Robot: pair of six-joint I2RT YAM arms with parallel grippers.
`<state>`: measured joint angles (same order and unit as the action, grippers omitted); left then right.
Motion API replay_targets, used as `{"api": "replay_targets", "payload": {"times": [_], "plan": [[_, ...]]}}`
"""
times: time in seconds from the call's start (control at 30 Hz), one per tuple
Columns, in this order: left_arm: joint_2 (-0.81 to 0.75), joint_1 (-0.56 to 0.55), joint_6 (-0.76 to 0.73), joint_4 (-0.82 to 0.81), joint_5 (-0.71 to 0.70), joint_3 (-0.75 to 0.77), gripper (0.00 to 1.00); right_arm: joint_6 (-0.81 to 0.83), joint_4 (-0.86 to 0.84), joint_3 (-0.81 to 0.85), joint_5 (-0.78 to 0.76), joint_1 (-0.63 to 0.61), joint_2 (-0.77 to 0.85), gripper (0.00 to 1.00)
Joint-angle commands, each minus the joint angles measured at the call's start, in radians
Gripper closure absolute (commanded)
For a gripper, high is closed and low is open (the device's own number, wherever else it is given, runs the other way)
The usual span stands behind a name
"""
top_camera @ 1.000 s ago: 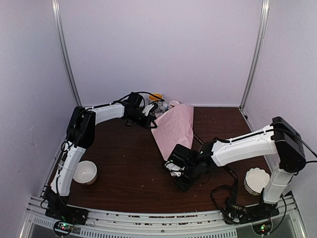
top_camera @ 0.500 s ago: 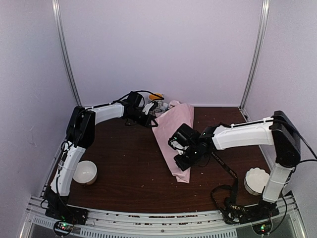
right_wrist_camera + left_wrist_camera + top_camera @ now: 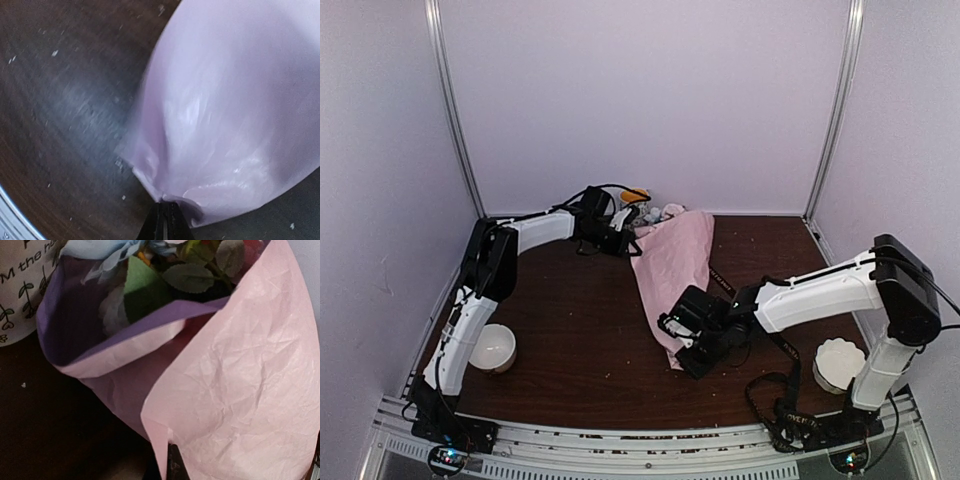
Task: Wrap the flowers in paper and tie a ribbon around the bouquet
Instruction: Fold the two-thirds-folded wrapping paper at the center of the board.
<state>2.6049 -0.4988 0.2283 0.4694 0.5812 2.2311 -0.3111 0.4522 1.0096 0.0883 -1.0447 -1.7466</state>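
Observation:
The bouquet [image 3: 672,262] lies on the dark table as a pink paper cone, wide end at the back. The flowers [image 3: 192,270] show pale blue blooms and green leaves inside the paper [image 3: 240,390], whose inner face is lilac. My left gripper [image 3: 632,233] is at the cone's wide end, shut on a pink paper edge [image 3: 172,462]. My right gripper [image 3: 673,337] is at the narrow end, shut on a pinch of paper [image 3: 165,207]. The ribbon [image 3: 720,283], black with gold lettering, runs from beside the cone under my right arm toward the front.
A white bowl [image 3: 492,348] stands at the front left and a scalloped white bowl [image 3: 838,365] at the front right. A white mug with lettering [image 3: 17,285] sits close behind the bouquet's wide end. An orange object [image 3: 636,195] is at the back wall.
My right gripper rose over the middle of the cone, then came back down to its narrow end. The left gripper has kept its hold at the wide end.

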Motion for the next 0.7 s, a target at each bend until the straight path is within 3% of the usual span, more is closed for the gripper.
{"api": "replay_targets", "payload": {"times": [0.0, 0.17, 0.33, 0.5, 0.67], "plan": [[0.021, 0.024, 0.033, -0.054, -0.024, 0.015, 1.0, -0.004, 0.055, -0.017, 0.1, -0.013, 0.113, 0.95], [0.024, 0.025, 0.025, -0.059, 0.003, 0.011, 1.0, -0.01, 0.056, -0.025, 0.138, 0.073, 0.257, 0.9], [0.02, 0.023, 0.019, -0.071, 0.028, -0.003, 1.0, -0.137, -0.022, -0.081, 0.248, 0.266, 0.257, 0.73], [0.013, 0.025, 0.021, -0.09, 0.037, -0.023, 1.0, -0.243, -0.205, -0.132, 0.414, 0.276, 0.19, 0.53], [0.012, 0.032, 0.034, -0.108, 0.051, -0.035, 1.0, -0.316, -0.286, -0.179, 0.439, 0.273, 0.117, 0.48]]}}
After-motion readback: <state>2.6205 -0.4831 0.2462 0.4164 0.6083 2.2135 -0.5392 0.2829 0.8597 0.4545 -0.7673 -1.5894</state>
